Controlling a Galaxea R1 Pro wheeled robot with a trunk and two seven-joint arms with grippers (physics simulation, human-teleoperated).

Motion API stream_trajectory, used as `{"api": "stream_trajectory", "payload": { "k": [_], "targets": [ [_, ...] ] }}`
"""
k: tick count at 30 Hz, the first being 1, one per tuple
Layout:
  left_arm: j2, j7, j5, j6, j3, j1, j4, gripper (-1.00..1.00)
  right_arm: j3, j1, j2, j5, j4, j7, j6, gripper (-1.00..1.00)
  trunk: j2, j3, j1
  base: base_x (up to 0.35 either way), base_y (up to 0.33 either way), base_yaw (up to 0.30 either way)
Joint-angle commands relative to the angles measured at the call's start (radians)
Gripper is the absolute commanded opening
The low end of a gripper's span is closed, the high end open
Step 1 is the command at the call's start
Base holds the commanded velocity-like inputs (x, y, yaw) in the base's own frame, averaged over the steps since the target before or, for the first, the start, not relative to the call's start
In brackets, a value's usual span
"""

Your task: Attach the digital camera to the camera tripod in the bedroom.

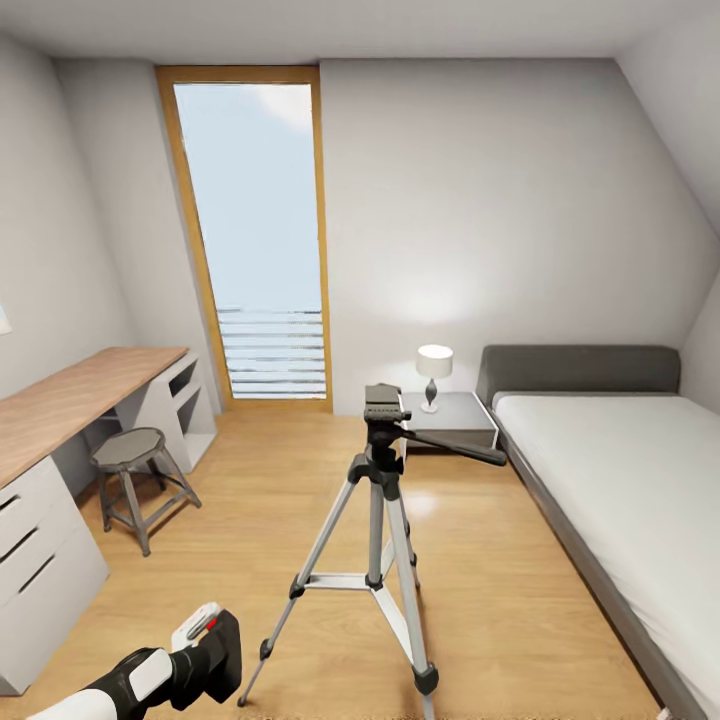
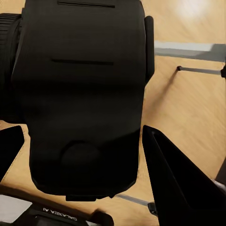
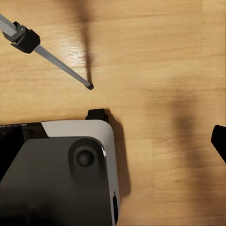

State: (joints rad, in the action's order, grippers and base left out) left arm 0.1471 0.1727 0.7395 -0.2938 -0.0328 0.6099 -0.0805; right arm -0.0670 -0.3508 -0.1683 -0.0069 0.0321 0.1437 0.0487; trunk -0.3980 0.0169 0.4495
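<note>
Black, boxy digital camera (image 2: 82,94) sits clamped between the left gripper's (image 1: 205,655) fingers (image 2: 181,183), low and left of the silver-legged camera tripod (image 1: 378,520). Rigid, probably light and fragile; hold the body, never the lens. Right gripper: state cannot be told. Open wood floor (image 1: 480,560) surrounds the tripod; grey bed (image 1: 610,500) lies right.

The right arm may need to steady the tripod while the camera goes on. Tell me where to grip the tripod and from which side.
Grip the camera tripod on its centre column, just under the black head, coming in from its right side at head height. The column is a slim upright tube there, between the splaying legs. Avoid the pan handle: it juts sideways and would probably swing.
</note>
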Motion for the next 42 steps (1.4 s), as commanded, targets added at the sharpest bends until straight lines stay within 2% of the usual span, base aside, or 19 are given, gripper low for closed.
{"api": "stream_trajectory", "payload": {
  "k": [1, 8, 42],
  "targets": [
    [0.000, 0.002, 0.002, -0.004, -0.003, 0.001, 0.000, -1.00, -0.007, -0.001, 0.000, -0.001, 0.002, 0.004, 0.001, 1.00, -0.002, 0.003, 0.001, 0.000, 0.000, 0.000],
    [0.000, 0.002, -0.007, -0.004, -0.003, 0.001, 0.001, -1.00, -0.007, -0.001, 0.000, -0.001, 0.002, 0.004, 0.000, 1.00, -0.002, 0.015, 0.001, 0.000, 0.000, 0.000],
    [0.002, 0.001, -0.009, -0.004, -0.003, 0.001, 0.014, -1.00, -0.007, -0.001, 0.000, -0.001, 0.002, 0.002, 0.000, 1.00, -0.002, 0.069, 0.001, 0.000, 0.000, 0.000]
  ]
}}
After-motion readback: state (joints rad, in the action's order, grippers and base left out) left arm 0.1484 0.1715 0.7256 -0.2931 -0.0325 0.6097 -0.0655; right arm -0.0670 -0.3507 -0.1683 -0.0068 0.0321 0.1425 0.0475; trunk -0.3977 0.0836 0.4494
